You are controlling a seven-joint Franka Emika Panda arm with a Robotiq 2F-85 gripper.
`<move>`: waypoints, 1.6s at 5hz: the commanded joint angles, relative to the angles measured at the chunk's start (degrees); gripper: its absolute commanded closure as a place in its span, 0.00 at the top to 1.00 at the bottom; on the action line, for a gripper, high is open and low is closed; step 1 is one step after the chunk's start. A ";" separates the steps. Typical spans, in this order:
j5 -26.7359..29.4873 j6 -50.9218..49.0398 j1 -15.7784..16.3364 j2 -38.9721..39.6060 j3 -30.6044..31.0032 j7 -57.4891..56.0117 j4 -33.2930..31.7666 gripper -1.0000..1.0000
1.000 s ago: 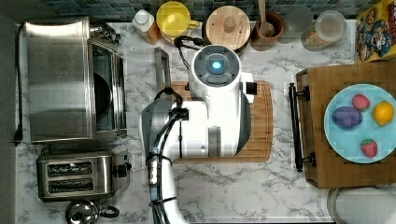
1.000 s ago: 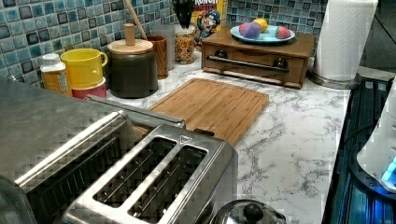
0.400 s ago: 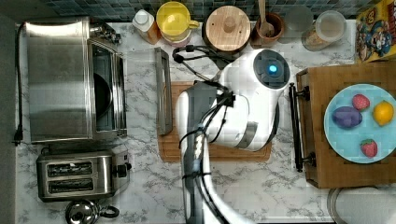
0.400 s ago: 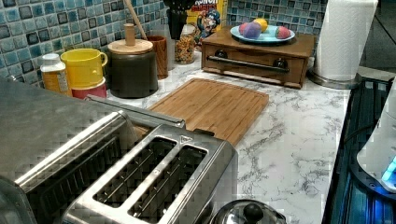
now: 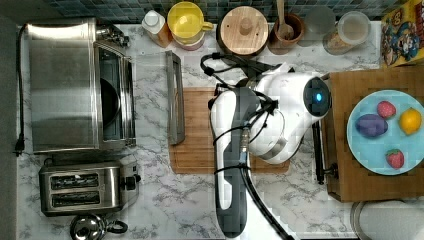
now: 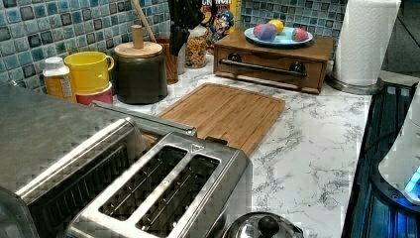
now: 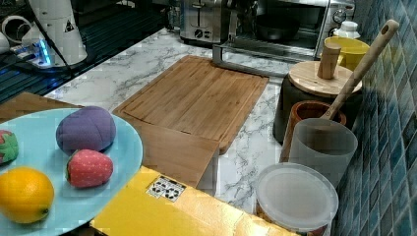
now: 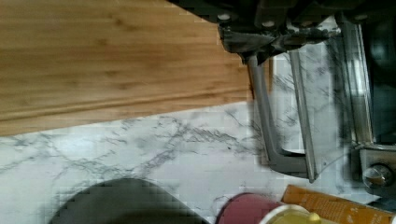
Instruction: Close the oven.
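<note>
Marble bench (image 5: 165, 200), tiled backsplash behind. Oven (image 5: 75, 85) at top view's left, glass door dropped flat, bar handle (image 5: 175, 97) running top-to-bottom beside cutting board (image 5: 200, 145). Arm over board, at top view's right of handle. Claw state: closed.

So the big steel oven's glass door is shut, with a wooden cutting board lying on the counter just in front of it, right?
Not quite: the oven door is open, folded down flat, as the top view shows. The cutting board does lie just in front of it on the counter.
</note>
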 commanded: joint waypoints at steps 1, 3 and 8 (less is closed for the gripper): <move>13.89 6.71 -0.30 4.53 3.58 -16.72 -5.03 0.00; 21.97 11.42 0.66 10.07 4.29 -24.09 -2.52 0.00; 31.06 17.80 -0.01 8.83 12.82 -25.34 -4.28 0.00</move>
